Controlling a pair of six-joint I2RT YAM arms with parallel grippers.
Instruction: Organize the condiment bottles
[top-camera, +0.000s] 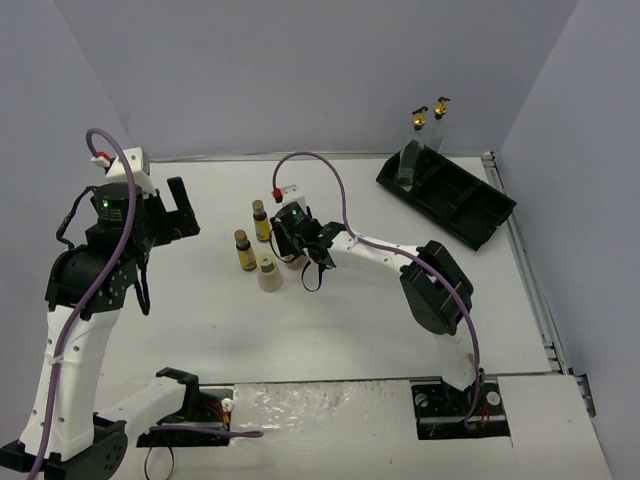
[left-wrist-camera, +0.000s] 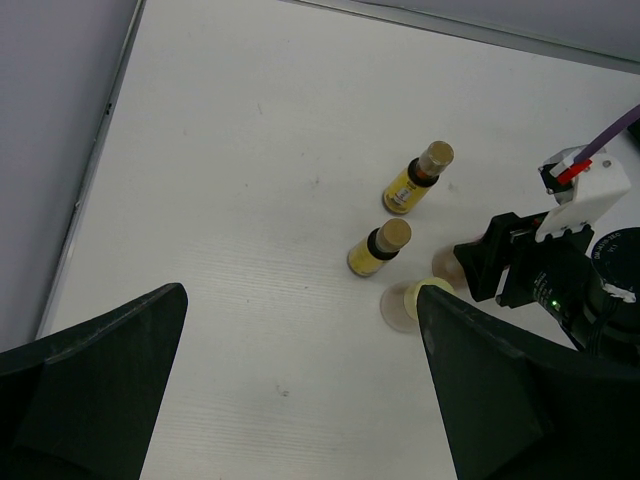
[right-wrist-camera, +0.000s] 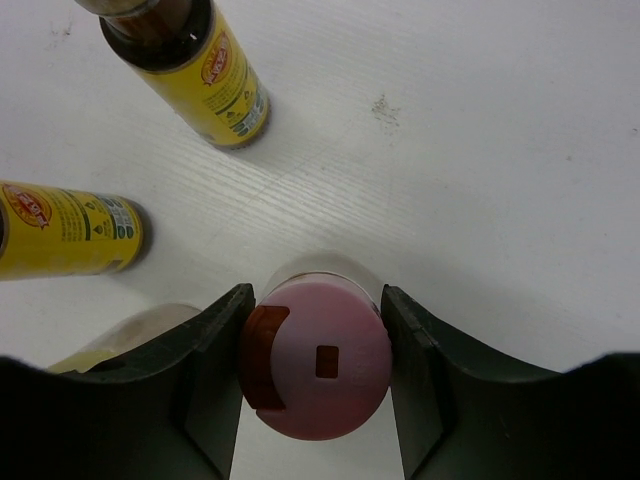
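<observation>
In the right wrist view my right gripper (right-wrist-camera: 316, 352) is shut on the pink-capped bottle (right-wrist-camera: 320, 385), which stands upright with both fingers (right-wrist-camera: 222, 360) pressing its cap. From above, the right gripper (top-camera: 298, 246) covers that bottle. Two amber brown-capped bottles (top-camera: 260, 220) (top-camera: 244, 250) and the cream-capped bottle (top-camera: 268, 272) stand just left of it. Two clear glass bottles with gold spouts (top-camera: 418, 118) (top-camera: 441, 107) stand at the far right. My left gripper (left-wrist-camera: 300, 300) is open over bare table, left of the group; from above the left gripper (top-camera: 180, 210) is raised.
A black compartmented tray (top-camera: 447, 195) lies at an angle at the far right, with the two glass bottles in its back left end. The table's metal edge (top-camera: 530, 280) runs along the right side. Grey walls close off the back and sides.
</observation>
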